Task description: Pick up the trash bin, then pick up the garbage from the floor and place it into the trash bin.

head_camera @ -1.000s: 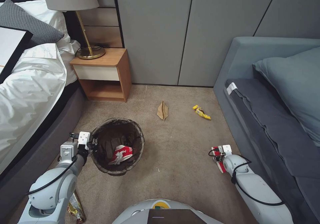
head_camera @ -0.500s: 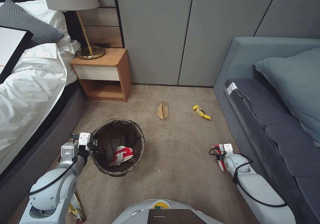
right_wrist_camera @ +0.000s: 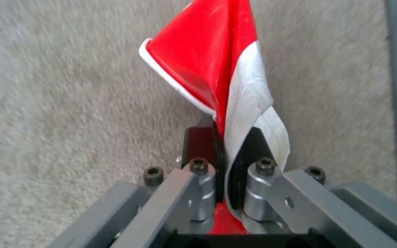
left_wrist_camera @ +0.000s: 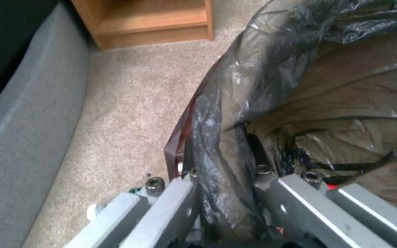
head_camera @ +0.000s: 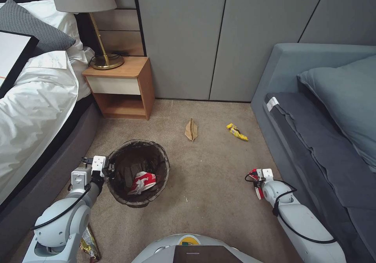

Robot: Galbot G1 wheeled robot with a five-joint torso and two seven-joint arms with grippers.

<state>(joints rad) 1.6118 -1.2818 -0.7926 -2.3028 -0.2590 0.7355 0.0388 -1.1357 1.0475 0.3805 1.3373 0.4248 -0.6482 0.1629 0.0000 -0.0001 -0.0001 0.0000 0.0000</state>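
The trash bin [head_camera: 163, 162], lined with a dark bag, stands on the floor [head_camera: 211, 176] at lower left and holds a red-and-white wrapper [head_camera: 143, 180]. My left gripper [head_camera: 108, 169] is shut on its near-left rim. In the left wrist view the fingers [left_wrist_camera: 180, 193] pinch the bag-covered rim of the trash bin [left_wrist_camera: 299, 86]. My right gripper [head_camera: 257, 181] is low beside the sofa, shut on a red-and-white wrapper [right_wrist_camera: 217, 69] that hangs just above the carpet. More garbage lies farther off: a flat brown paper bag [head_camera: 191, 129] and a yellow snack packet [head_camera: 236, 131].
A bed [head_camera: 35, 110] lines the left side and a wooden nightstand [head_camera: 121, 88] with a lamp stands at the back left. A grey sofa [head_camera: 313, 137] runs along the right. Another snack packet [head_camera: 89, 245] lies under my left arm. Open carpet lies between bin and sofa.
My right arm has shifted only very slightly with the wrapper in its grip. The left gripper and the bin have stayed put.
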